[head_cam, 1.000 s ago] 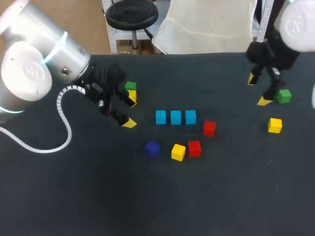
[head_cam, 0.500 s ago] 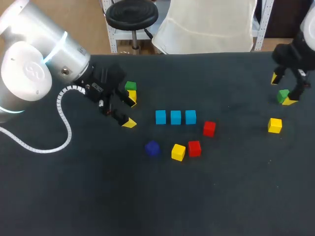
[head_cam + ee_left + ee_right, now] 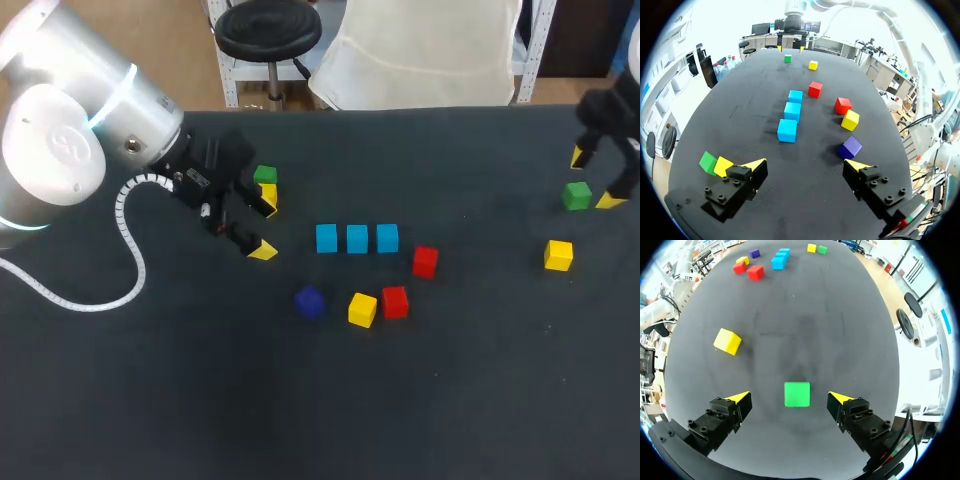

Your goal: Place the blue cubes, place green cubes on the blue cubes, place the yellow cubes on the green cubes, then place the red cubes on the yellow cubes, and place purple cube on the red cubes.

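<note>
Hovering over a green cube at the frame's right edge, claw spread wide.
At the upper right of the frame the right gripper (image 3: pixel 595 178) has its fingers apart, the green cube (image 3: pixel 576 195) lying between them, touched by neither. Left of centre, the left gripper (image 3: pixel 265 225) is also spread and holds nothing, with a second green cube (image 3: pixel 265 174) just beside it. Three blue cubes (image 3: pixel 357 238) form a row mid-frame. Two red cubes (image 3: pixel 425 261), a yellow cube (image 3: pixel 362 309) and the purple cube (image 3: pixel 310 301) lie just below them, and a second yellow cube (image 3: pixel 558 255) lies far right.

The right gripper (image 3: pixel 595 180) slides sideways across the green cube (image 3: pixel 576 195), which now lies between its spread fingers, no longer outside them.
</note>
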Robot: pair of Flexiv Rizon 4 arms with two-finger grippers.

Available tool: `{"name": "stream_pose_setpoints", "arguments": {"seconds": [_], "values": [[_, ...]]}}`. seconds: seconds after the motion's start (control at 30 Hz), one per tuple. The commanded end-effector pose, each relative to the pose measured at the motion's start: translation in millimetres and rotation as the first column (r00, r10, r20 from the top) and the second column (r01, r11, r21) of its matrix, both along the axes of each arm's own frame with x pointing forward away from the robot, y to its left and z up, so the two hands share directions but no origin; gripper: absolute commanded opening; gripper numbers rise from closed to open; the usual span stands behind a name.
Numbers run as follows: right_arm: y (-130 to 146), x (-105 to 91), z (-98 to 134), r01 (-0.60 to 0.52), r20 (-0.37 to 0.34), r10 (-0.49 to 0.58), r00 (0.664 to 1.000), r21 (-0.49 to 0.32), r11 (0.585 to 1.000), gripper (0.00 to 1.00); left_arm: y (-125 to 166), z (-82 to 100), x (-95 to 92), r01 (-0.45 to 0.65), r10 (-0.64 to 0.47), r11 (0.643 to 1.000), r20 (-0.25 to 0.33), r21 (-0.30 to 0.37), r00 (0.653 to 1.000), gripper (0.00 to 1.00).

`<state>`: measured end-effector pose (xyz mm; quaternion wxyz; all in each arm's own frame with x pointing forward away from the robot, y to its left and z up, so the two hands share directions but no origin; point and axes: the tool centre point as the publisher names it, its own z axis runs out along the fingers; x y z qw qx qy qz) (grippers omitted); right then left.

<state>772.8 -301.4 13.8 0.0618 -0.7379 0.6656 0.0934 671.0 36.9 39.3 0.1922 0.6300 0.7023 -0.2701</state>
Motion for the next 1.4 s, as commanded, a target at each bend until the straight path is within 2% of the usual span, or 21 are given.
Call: {"name": "stream_pose_setpoints", "arguments": {"seconds": [0.03,0.37,0.4,0.53,0.6,0.63,0.9,1.0,1.17,1.4], "values": [[-4,15.9,-10,-0.012,-0.051,0.012,0.999,0.012,1.000,1.00,1,-0.6,0.2,0.002,-0.002,1.000,0.002,-0.003,1.000,1.00],[-2,17.8,-22,-0.022,-0.066,0.024,0.998,0.023,0.999,1.00,1,-0.6,0.2,0.002,-0.002,1.000,0.002,-0.003,1.000,1.00],[-1,17.5,-22,-0.022,-0.066,0.023,0.998,0.024,0.999,0.91,1,-0.6,0.2,0.002,-0.002,1.000,0.002,-0.003,1.000,1.00],[2,15.6,-23,-0.021,-0.061,0.023,0.998,0.028,0.999,0.82,1,-0.6,0.2,0.002,-0.002,1.000,0.002,-0.003,1.000,1.00],[3,14.9,-24,-0.017,-0.060,0.019,0.998,0.029,0.999,0.65,1,-0.6,0.2,0.002,-0.002,1.000,0.002,-0.003,1.000,1.00],[3,14.4,-25,-0.014,-0.059,0.016,0.998,0.031,0.999,0.64,1,-0.6,0.2,0.002,-0.002,1.000,0.002,-0.003,1.000,1.00],[1,5.9,-28,0.004,-0.055,-0.002,0.998,0.032,0.999,0.62,1,-0.6,0.2,0.002,-0.002,1.000,0.002,-0.003,1.000,1.00],[1,1.5,-27,0.012,-0.051,-0.011,0.999,0.032,0.999,0.67,1,-0.6,0.2,0.002,-0.002,1.000,0.002,-0.003,1.000,1.00],[-1,-3.5,-26,0.035,-0.042,-0.034,0.999,0.033,0.999,0.60,1,-0.6,0.2,0.002,-0.002,1.000,0.002,-0.003,1.000,1.00],[1,-3.7,-27,0.034,-0.031,-0.033,0.999,0.039,0.999,0.62,1,-0.6,0.2,0.002,-0.002,1.000,0.002,-0.003,1.000,1.00]]}}
